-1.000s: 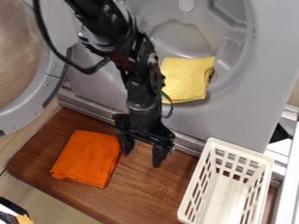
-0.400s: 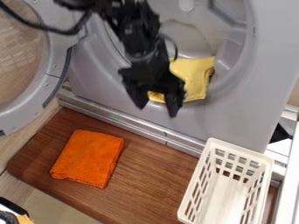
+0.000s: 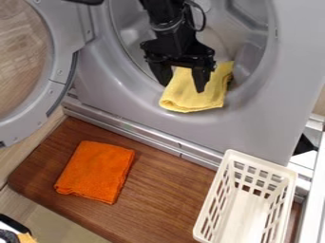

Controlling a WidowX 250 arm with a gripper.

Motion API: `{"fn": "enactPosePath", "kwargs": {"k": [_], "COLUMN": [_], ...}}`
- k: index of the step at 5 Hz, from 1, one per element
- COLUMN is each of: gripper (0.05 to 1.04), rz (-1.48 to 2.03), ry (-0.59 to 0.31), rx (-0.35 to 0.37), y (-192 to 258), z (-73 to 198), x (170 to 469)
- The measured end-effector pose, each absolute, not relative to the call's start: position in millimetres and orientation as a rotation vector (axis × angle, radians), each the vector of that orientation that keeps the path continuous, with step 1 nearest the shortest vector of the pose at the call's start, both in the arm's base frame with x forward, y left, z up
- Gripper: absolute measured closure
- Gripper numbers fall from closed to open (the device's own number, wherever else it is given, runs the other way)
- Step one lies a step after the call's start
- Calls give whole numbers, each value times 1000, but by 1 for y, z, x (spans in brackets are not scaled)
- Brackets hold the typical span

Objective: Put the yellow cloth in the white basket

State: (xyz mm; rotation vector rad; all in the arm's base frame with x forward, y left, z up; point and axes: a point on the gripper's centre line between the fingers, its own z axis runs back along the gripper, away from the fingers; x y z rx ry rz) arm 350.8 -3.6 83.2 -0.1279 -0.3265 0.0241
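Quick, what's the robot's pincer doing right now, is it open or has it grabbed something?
Pincer: open, fingers spread apart at the yellow cloth, not clamped on it.

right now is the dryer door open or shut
Open: the round door is swung out to the side of the drum opening, and the yellow cloth shows at the opening's lower edge.

From my console I saw a black arm (image 3: pixel 164 8) with a rounded, greyish-edged collar (image 3: pixel 167 25) above a blocky wrist (image 3: pixel 176 46). A dark cable (image 3: pixel 204 21) looped beside it, and my black claw (image 3: pixel 183 87) had a wide crosspiece (image 3: pixel 181 61) and two tapered fingers (image 3: pixel 201 78).
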Motion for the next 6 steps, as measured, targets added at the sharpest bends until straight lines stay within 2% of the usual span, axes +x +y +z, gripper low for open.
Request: {"fn": "enactPosePath", "kwargs": {"k": [2, 3, 4, 5, 6], "gripper": [84, 84, 129, 408, 695], "rz": [71, 74, 86, 93, 90], "ry": [-273, -243, -239, -234, -242], "rx": [-74, -73, -68, -25, -21], "y": [7, 1, 1, -6, -7], "z": [59, 41, 36, 31, 31], "x": [384, 390, 391, 387, 384]}}
